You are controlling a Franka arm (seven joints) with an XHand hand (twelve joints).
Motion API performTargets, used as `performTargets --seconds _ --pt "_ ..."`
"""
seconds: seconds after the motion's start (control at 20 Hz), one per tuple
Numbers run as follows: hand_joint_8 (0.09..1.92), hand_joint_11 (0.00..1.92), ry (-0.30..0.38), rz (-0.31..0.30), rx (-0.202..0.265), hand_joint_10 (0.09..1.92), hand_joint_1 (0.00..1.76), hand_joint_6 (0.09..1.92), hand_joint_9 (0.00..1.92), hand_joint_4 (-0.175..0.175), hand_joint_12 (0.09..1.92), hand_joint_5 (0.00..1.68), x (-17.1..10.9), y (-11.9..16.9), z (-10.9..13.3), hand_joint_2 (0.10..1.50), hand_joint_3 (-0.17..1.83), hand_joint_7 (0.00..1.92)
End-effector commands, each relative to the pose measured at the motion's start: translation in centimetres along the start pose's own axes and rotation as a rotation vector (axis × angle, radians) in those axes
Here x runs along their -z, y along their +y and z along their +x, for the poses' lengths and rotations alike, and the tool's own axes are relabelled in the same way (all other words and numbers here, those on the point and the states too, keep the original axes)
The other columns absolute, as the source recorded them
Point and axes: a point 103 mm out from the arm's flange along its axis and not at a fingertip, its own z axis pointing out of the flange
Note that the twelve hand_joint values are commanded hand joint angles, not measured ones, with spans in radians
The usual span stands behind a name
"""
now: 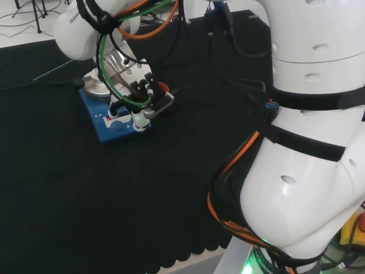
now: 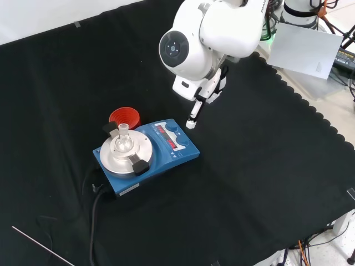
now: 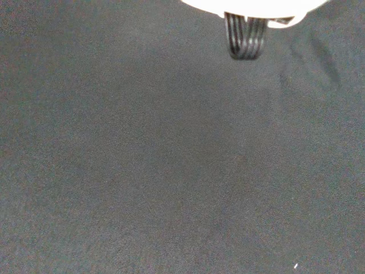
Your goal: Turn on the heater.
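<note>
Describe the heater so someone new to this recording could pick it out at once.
On the black cloth, look left of the white arm in the front view for the heater, a flat blue box. A round silver plate carrying a small clear flask tops it, red displays face the hand, and a red funnel stands behind.

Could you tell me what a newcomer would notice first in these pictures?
Probably the blue heater in the middle of the black cloth, a small glass flask on its round metal plate and a red ribbed ring just behind it. Next, the robot hand, one straight finger reaching down at the heater's control end.
</note>
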Motion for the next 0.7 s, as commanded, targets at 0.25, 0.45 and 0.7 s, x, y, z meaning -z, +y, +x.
performTargets --seconds 0.25,0.45,0.7 --pt "1.87 1.67 -0.013 0.033 0.002 1.73 1.46 0.09 1.81 -0.013 1.42 0.28 -0.5 0.2 0.8 0.68 1.05 1.67" --pt "1.87 1.67 -0.018 0.032 0.0 1.73 1.46 0.09 1.81 -0.014 1.42 0.29 -0.3 0.4 1.3 0.68 1.05 1.67" --pt "1.87 1.67 -0.005 0.041 -0.004 1.73 1.46 0.09 1.81 -0.014 1.42 0.29 -0.5 0.8 -0.1 0.68 1.05 1.67"
